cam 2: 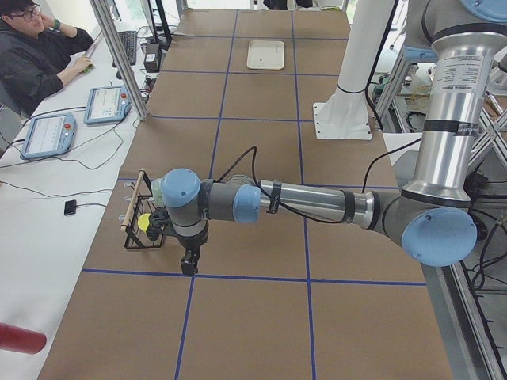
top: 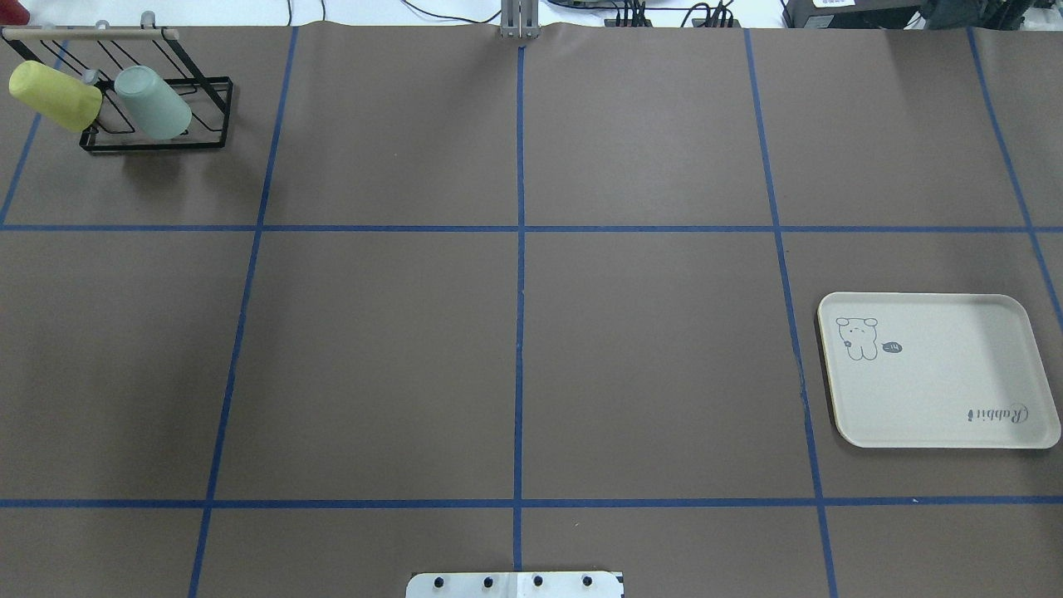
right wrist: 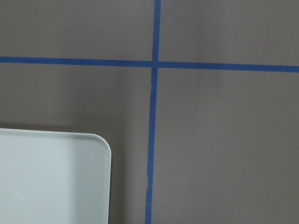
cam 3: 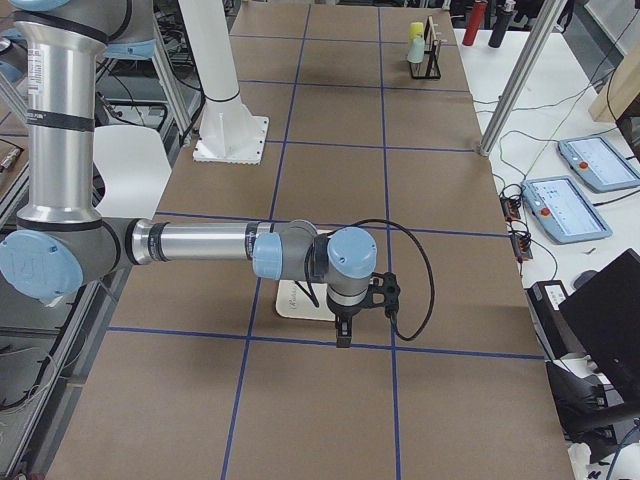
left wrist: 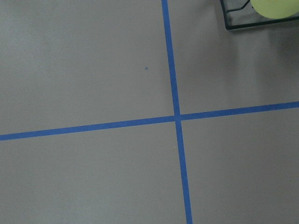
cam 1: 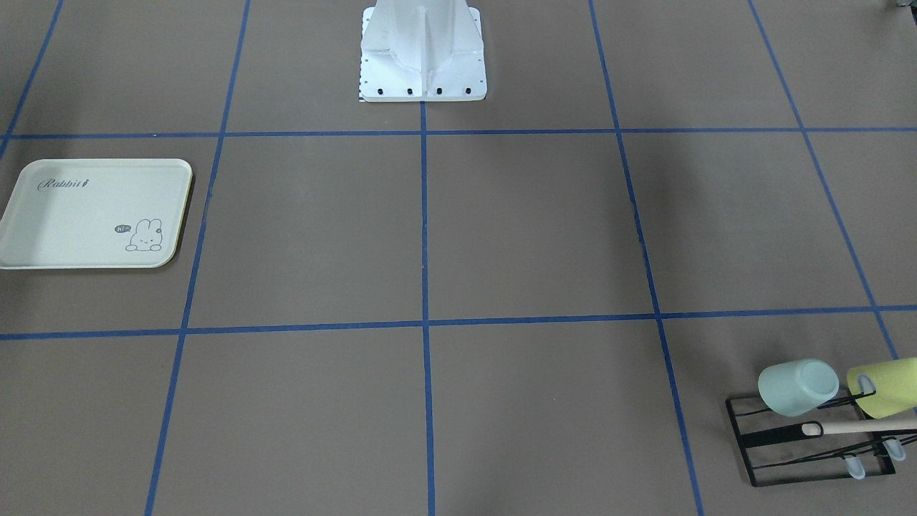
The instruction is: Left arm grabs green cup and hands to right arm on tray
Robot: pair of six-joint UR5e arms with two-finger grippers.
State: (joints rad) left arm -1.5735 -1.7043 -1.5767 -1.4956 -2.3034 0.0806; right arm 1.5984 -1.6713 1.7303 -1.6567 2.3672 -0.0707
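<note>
The pale mint-green cup hangs tilted on a black wire rack, also in the overhead view. The cream tray lies flat at the other side of the table; one corner of it shows in the right wrist view. My left gripper points down beside the rack, apart from the cup. My right gripper points down beside the tray. Neither gripper shows in the overhead, front or wrist views, so I cannot tell whether they are open or shut.
A yellow-green cup hangs on the same rack beside the green one, with a wooden bar across the rack. The robot's white base stands mid-table at the robot's side. An operator sits beside the table.
</note>
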